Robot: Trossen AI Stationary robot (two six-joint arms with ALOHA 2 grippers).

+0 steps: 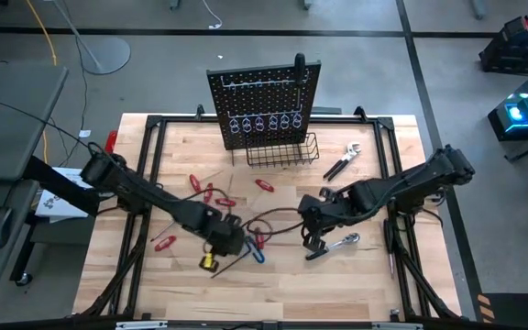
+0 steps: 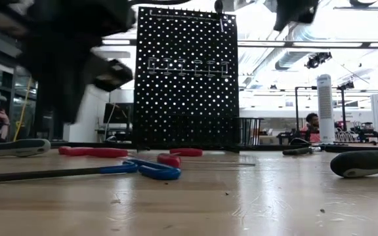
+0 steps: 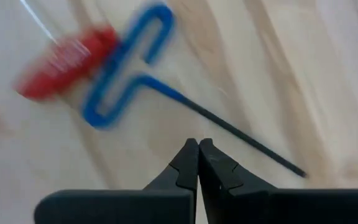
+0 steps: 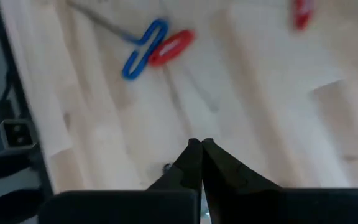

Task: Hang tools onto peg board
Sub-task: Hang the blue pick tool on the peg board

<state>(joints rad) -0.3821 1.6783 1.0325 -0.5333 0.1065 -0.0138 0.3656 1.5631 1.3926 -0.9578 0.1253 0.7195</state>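
Light wooden plank worktop (image 1: 273, 293) with black metal frame. Grey desk (image 1: 12, 119) at nine o'clock carries a black computer mouse (image 1: 0, 220). Seated person (image 2: 312, 124) visible in room background. Yellow cable (image 1: 55, 37) on floor at eleven o'clock.

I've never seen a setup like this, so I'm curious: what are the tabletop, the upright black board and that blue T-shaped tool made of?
The tabletop looks like pale wood, with visible plank seams and grain. The peg board seems to be painted or coated sheet, probably metal, matte black with regular rows of holes. The blue T-handle key has a glossy blue looped grip, likely plastic-coated, on a thin dark shaft that looks like steel.
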